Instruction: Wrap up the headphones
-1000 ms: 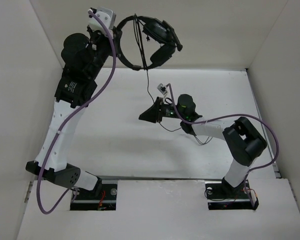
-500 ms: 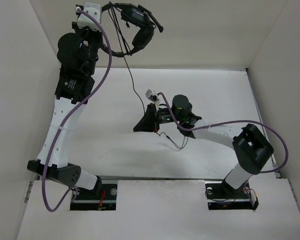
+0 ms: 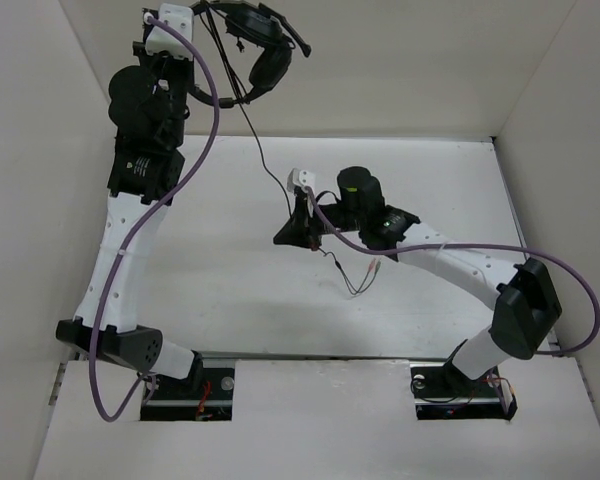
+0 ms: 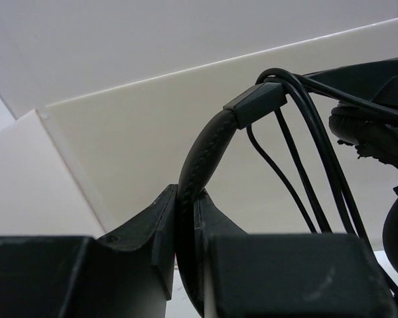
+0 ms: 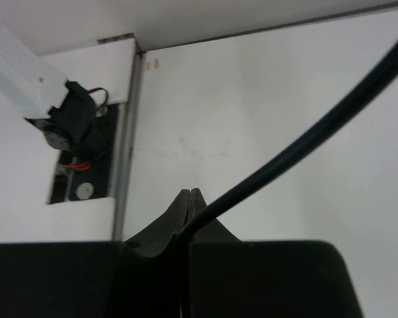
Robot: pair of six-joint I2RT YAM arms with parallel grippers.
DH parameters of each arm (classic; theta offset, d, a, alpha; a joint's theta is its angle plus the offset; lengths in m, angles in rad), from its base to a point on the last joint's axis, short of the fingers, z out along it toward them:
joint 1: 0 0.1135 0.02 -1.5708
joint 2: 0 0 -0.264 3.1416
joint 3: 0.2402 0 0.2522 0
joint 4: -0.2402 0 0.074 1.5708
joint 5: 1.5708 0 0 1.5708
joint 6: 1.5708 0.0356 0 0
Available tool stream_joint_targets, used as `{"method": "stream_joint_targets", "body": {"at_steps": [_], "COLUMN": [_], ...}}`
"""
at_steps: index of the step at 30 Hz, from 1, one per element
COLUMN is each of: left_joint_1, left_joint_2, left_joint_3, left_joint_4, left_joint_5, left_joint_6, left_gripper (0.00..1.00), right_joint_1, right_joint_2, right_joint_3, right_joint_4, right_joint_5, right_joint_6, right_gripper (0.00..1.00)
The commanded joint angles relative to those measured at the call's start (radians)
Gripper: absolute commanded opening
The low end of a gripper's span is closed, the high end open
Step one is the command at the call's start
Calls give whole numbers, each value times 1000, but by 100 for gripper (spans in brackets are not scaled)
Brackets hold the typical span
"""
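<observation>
The black headphones (image 3: 262,50) hang high at the back left, held by my left gripper (image 3: 202,88), which is shut on the padded band (image 4: 202,159). Several turns of thin black cable (image 4: 298,165) lie over the band beside the earcup (image 4: 375,129). The cable (image 3: 265,165) runs down from the headset to my right gripper (image 3: 286,234), which is shut on it (image 5: 285,152) low over the table's middle. The cable's loose end with two small coloured plugs (image 3: 372,268) hangs from the right gripper.
White walls enclose the table (image 3: 230,290) at the back and both sides. Thick purple robot cables (image 3: 205,150) loop along both arms. The left arm's base mount (image 5: 76,126) shows in the right wrist view at the table's near edge.
The left arm has lifted the headphones higher and further left. The right gripper has turned and shut on the cable, and the plug end hangs from it.
</observation>
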Motion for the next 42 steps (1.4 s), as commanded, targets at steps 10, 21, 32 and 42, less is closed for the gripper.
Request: {"method": "stream_joint_targets", "body": {"at_steps": [10, 21, 32, 42], "left_joint_1": [86, 54, -75, -163], "left_joint_2": [9, -26, -121, -158], "left_joint_3": [-150, -404, -576, -578], "left_joint_4": [177, 140, 30, -38], "left_joint_5": [-46, -51, 13, 87], "left_joint_6": [23, 66, 143, 118], "left_gripper": [1, 1, 0, 0], "right_joint_1": [40, 31, -33, -121], "right_joint_2": [-49, -55, -32, 11], "right_joint_3": [362, 537, 568, 571], "right_joint_4": [-345, -404, -203, -31], "right_joint_5": [400, 639, 909, 887], "right_joint_6": [-488, -734, -1080, -1147], "right_gripper": [0, 0, 0, 6]}}
